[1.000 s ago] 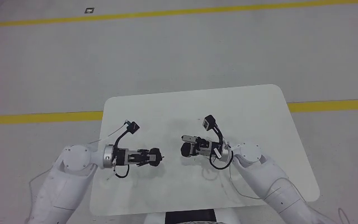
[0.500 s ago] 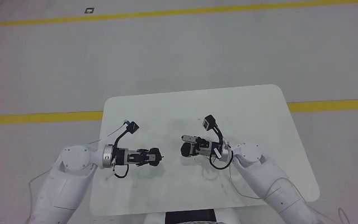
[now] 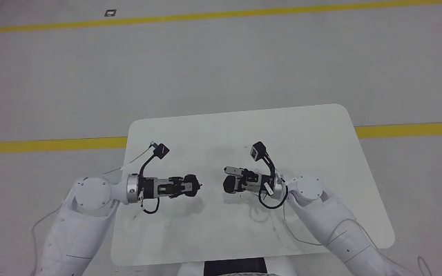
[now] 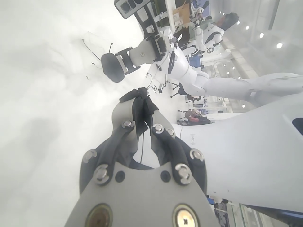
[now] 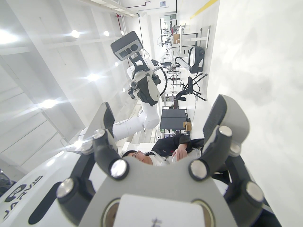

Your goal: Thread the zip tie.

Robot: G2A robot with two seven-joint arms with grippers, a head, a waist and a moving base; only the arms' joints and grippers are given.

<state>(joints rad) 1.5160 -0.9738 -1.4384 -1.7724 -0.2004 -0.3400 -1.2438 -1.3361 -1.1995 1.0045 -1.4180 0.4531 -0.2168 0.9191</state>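
Though thin and partly hidden, the zip tie [image 4: 142,142] reads as the black strand clamped in the closed left gripper [image 4: 141,100], over the near-left part of the table [image 3: 311,131]. That gripper has shifted slightly farther away and is now level with the right gripper [image 3: 227,184]; alignment is judged closer. Top view gives their facing gap. Right wrist view gives the right fingers spread and empty.
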